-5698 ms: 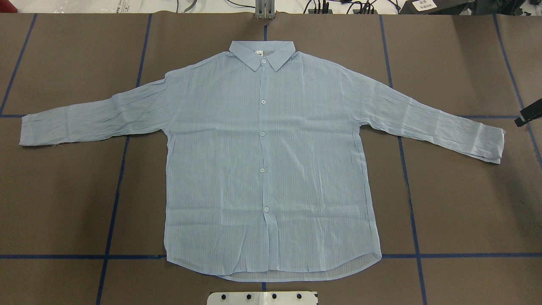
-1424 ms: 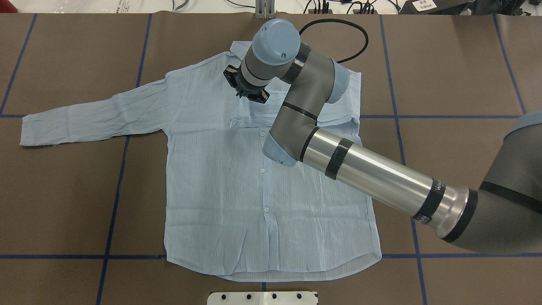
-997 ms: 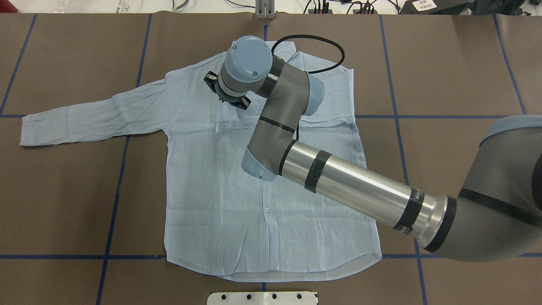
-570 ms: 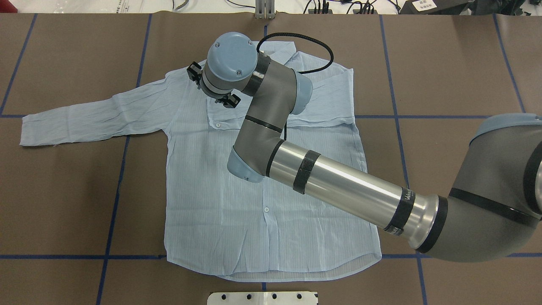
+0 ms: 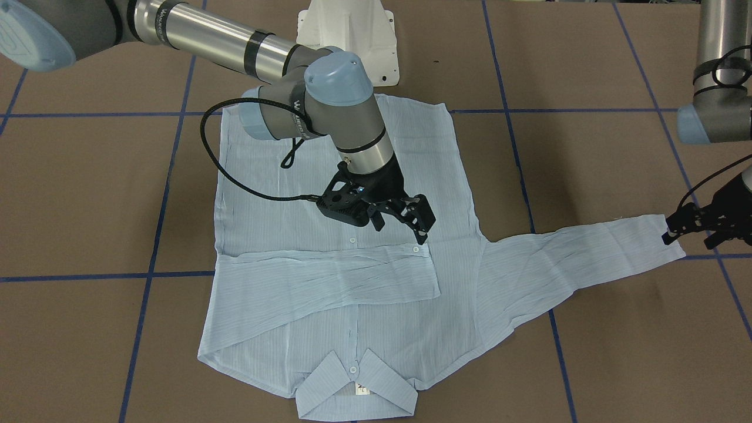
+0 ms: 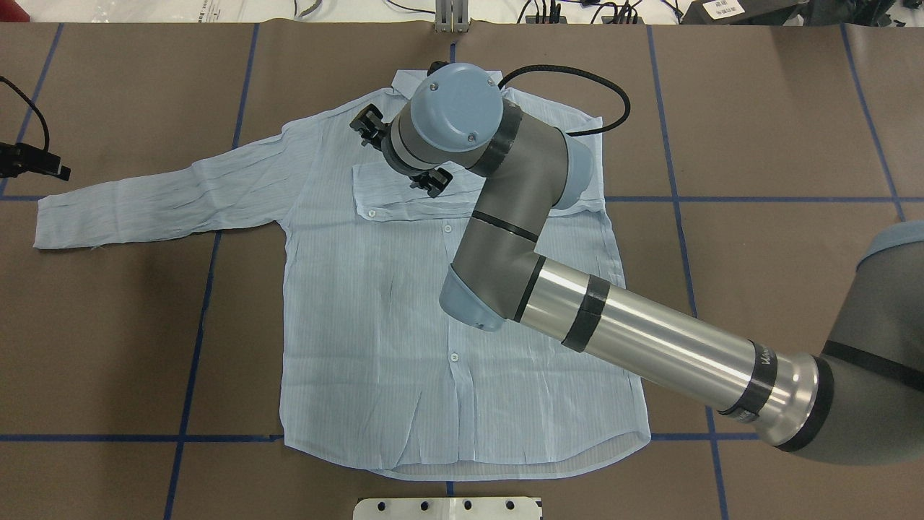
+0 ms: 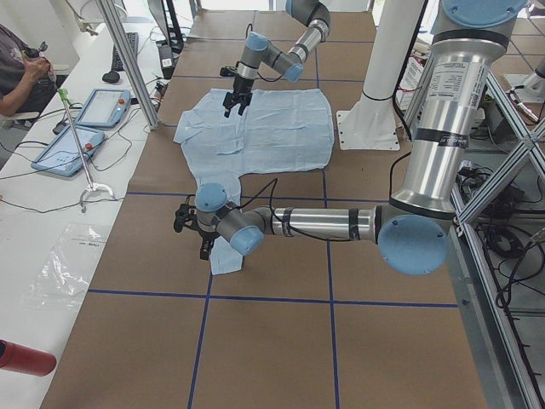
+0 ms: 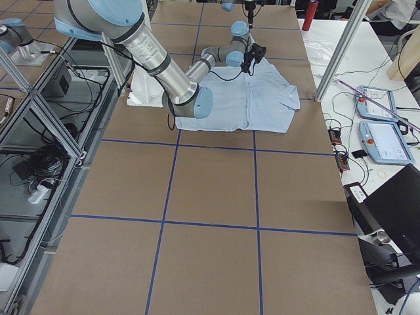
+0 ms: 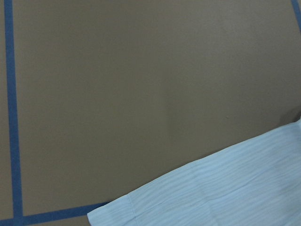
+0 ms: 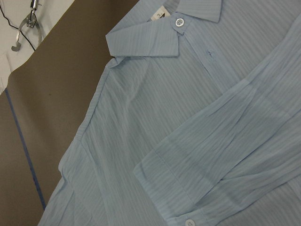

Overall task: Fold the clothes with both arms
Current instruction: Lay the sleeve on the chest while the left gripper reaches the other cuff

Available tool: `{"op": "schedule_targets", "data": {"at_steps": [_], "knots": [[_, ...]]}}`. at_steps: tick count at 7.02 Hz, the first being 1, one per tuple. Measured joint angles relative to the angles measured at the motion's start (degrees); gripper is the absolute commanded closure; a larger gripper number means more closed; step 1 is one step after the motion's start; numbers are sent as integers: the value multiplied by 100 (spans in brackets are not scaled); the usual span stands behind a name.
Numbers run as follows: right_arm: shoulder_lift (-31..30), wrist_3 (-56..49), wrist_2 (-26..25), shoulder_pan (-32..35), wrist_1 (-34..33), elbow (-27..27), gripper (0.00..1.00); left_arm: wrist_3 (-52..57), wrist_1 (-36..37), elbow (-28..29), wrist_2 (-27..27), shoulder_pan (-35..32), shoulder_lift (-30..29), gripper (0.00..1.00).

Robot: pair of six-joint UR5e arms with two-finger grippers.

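Observation:
The light-blue shirt (image 6: pixel 361 325) lies flat, buttons up, collar (image 5: pixel 355 390) away from the robot. Its right sleeve is folded across the chest, with the cuff (image 5: pixel 420 270) lying loose near the button line. My right gripper (image 5: pixel 402 229) hovers just above that cuff, open and empty; both fingers show in the overhead view. The left sleeve (image 6: pixel 144 206) lies stretched out sideways. My left gripper (image 5: pixel 687 229) is at that sleeve's cuff end (image 5: pixel 670 235), open and holding nothing. The left wrist view shows only the cuff (image 9: pixel 225 193) and brown table.
The brown table cover carries a grid of blue tape lines (image 6: pixel 195 347). The white pedestal base (image 5: pixel 352 35) stands at the robot's edge, by the shirt hem. Tablets (image 7: pixel 102 106) and a person (image 7: pixel 17 68) are beyond the far edge.
The right arm carried the right sleeve across the chest, let it go and drew back towards the collar. The left gripper has come in beside the left cuff.

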Motion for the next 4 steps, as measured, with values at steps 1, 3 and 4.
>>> {"op": "schedule_targets", "data": {"at_steps": [1,3,4], "knots": [[-111,-6,-31,1,-3,108,0,-143,-387,302,150,78,12,10],[-220,-33,-50,-5,12,161,0,-237,-690,606,224,153,13,17],[-238,-43,-52,-5,16,164,0,-246,-721,678,230,194,13,17]]}}
